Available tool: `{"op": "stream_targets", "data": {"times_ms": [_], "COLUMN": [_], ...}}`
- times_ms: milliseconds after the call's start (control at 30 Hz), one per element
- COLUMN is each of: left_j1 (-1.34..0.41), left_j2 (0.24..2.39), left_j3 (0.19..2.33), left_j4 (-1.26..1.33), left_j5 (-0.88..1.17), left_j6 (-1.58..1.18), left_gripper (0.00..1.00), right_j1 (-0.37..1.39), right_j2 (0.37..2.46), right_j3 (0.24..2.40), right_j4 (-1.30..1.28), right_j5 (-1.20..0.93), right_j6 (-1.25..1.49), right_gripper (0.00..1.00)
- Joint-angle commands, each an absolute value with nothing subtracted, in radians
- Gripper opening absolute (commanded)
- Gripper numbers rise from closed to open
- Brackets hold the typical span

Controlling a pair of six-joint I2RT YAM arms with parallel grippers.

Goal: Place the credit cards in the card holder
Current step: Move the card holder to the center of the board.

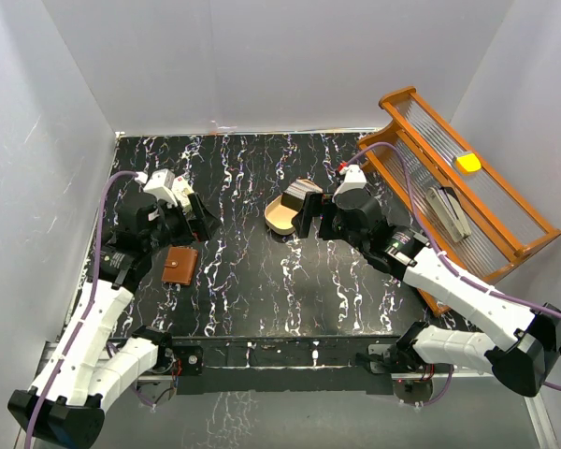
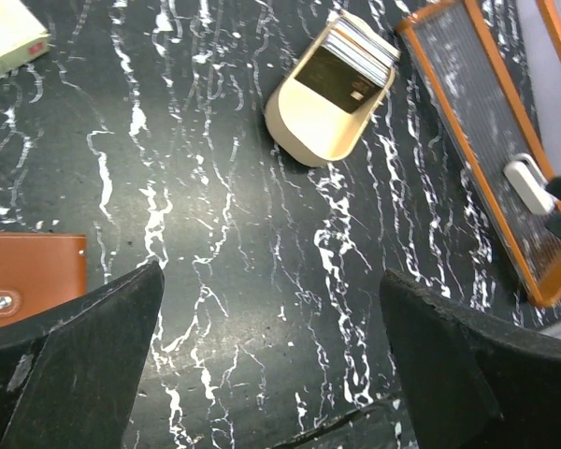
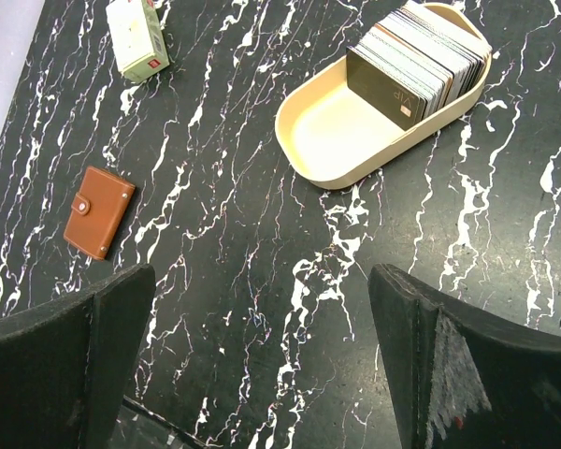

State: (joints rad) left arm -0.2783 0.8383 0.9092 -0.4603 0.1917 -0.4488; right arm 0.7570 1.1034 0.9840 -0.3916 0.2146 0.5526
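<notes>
Fingers of left gripper and right gripper gape wide, empty; credit cards stand in beige tray (card holder well left of it).

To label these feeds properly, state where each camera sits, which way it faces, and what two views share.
Top external: above, behind the bases, looking down on the table; left arm and right arm show.
Left wrist: on its arm, facing table and tray; open left pincer shows.
Right wrist: likewise; open right pincer shows.
Both wrist views share tray, credit cards, card holder.
</notes>
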Motion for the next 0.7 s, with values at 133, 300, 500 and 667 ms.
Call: {"op": "stream_targets", "data": {"times_ms": [133, 300, 500, 667], "left_j1": [-0.273, -0.273, -0.27, -0.218], "left_j2": [0.908, 1.018, 1.13, 1.166], "left_j3": [0.973, 0.99, 0.972, 0.919], "left_j4": [-0.561, -0.647, -0.708, -0.669], "left_j5": [-0.037, -0.067, -0.161, -0.16], "left_j6": [-0.488, -0.463, -0.499, -0.534], "left_gripper": [0.99, 0.99, 0.9, 0.88], "right_j1": [0.753, 0.753, 0.752, 0.752], "right_j2": [1.077, 1.085, 1.064, 1.039], "right_j3": [1.021, 1.028, 1.018, 1.003], "right_j4": [-0.347, -0.346, -0.319, -0.307], "right_j5": [0.238, 0.234, 0.215, 0.199], "right_j6": [0.536, 0.532, 0.521, 0.51], "right_gripper": [0.98, 0.98, 0.98, 0.98]}}
